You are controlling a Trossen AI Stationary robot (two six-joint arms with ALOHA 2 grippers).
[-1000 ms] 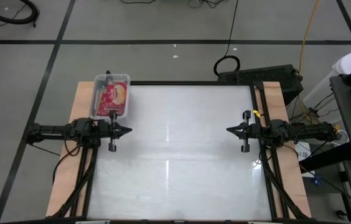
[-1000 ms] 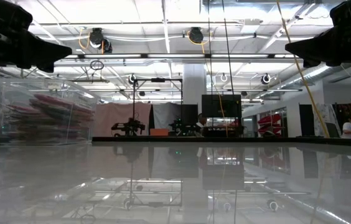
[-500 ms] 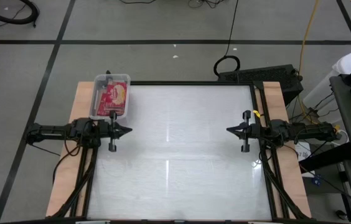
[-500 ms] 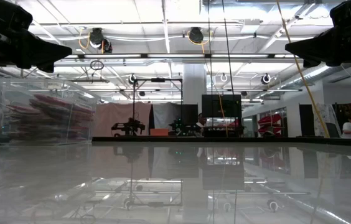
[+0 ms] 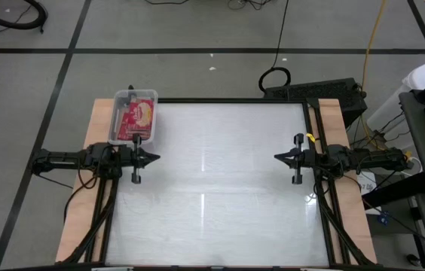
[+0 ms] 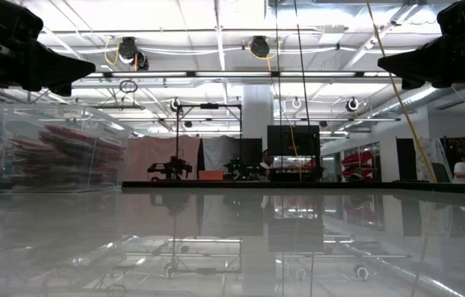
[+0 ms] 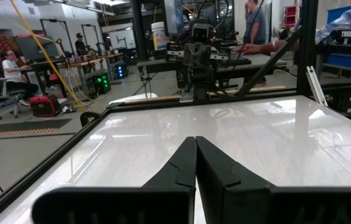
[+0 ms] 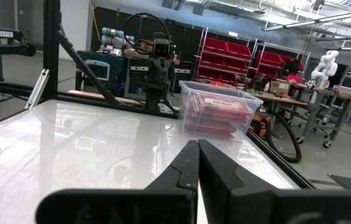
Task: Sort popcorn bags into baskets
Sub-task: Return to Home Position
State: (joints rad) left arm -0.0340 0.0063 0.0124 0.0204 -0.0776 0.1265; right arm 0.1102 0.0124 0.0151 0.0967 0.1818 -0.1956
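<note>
Nothing moved in the last second. Jaws clenched tip to tip on left gripper [image 5: 152,158] and right gripper [image 5: 280,157], facing each other from opposite table [image 5: 220,203] edges. Popcorn bags [image 5: 136,120] sit stacked inside the clear bin [image 5: 135,93] at the left-arm-side corner, just beside the left gripper.

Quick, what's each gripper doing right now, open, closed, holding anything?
Left gripper: closed, empty, at the glossy white table's left side.
Right gripper: closed, empty, at its right side.
</note>
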